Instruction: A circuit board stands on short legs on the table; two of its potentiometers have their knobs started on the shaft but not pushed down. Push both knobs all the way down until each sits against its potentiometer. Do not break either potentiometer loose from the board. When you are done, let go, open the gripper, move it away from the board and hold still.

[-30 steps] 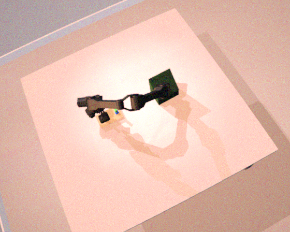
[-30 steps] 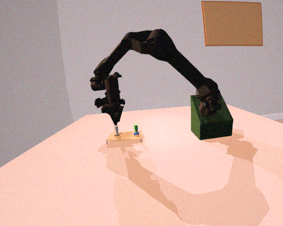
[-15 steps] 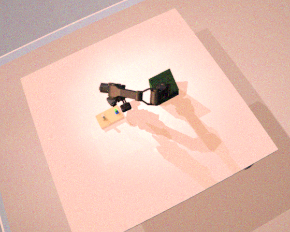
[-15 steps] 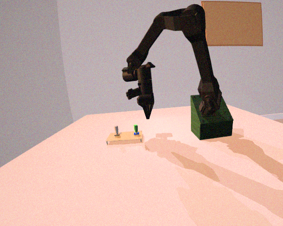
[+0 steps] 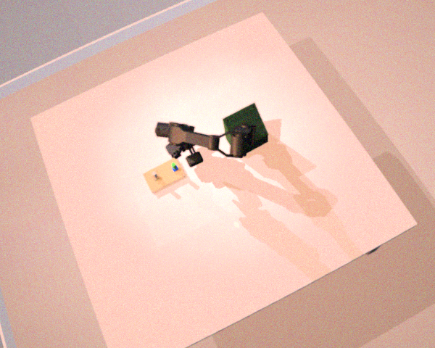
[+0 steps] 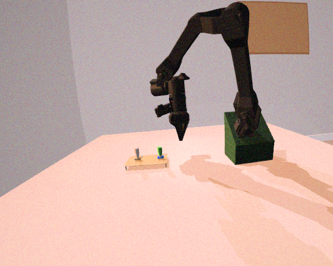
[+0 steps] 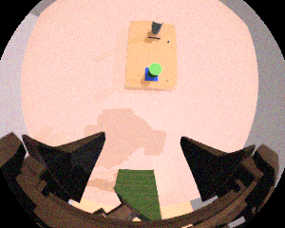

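Observation:
The circuit board stands level on short legs. A green knob stands upright over the blue potentiometer. A grey knob stands over the dark potentiometer at the board's other end. Both potentiometers appear in place on the board. Any gap under either knob is too small to tell. My gripper is open and empty, above the table and off the board's green-knob end, touching nothing.
The green base block stands under the arm, on the far side of my gripper from the board. The arm's shadow lies on the table between board and block. A brown panel hangs on the wall behind.

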`<action>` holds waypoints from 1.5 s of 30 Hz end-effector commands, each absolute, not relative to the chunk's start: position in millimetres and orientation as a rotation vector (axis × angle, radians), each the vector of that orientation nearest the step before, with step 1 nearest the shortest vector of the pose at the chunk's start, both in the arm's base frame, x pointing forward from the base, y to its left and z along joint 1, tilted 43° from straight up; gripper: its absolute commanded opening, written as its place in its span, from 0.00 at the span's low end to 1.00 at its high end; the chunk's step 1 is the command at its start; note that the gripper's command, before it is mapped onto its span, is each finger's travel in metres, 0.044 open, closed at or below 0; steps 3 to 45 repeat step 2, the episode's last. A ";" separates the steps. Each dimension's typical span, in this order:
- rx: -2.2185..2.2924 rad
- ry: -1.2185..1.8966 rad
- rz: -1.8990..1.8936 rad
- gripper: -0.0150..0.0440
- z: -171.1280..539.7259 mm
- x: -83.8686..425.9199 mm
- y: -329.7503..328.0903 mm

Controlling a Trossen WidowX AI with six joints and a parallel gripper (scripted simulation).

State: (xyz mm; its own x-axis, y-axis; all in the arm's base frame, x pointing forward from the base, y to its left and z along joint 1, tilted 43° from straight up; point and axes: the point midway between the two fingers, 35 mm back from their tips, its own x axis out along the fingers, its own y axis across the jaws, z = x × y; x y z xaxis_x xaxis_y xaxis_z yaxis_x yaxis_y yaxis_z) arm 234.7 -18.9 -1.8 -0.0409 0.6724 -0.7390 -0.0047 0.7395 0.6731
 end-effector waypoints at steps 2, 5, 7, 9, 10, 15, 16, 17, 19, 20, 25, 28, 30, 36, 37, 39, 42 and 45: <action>0.559 1.530 0.597 1.00 -2.2 233.8 -19.2; 0.559 1.530 0.597 1.00 -2.2 233.8 -19.2; 0.559 1.530 0.597 1.00 -2.2 233.8 -19.2; 0.559 1.530 0.597 1.00 -2.2 233.8 -19.2; 0.559 1.530 0.597 1.00 -2.2 233.8 -19.2; 0.559 1.530 0.597 1.00 -2.2 233.8 -19.2; 0.559 1.530 0.597 1.00 -2.2 233.8 -19.2; 0.559 1.530 0.597 1.00 -2.2 233.8 -19.2; 0.559 1.530 0.597 1.00 -2.2 233.8 -19.2; 0.559 1.530 0.597 1.00 -2.2 233.8 -19.2; 0.559 1.530 0.597 1.00 -2.2 233.8 -19.2; 0.559 1.530 0.597 1.00 -2.2 233.8 -19.2; 0.559 1.530 0.597 1.00 -2.2 233.8 -19.2; 0.559 1.530 0.597 1.00 -2.2 233.8 -19.2; 0.559 1.530 0.597 1.00 -2.2 233.8 -19.2; 0.559 1.530 0.597 1.00 -2.2 233.8 -19.2; 0.559 1.530 0.597 1.00 -2.2 233.8 -19.2; 0.559 1.530 0.597 1.00 -2.2 233.8 -19.2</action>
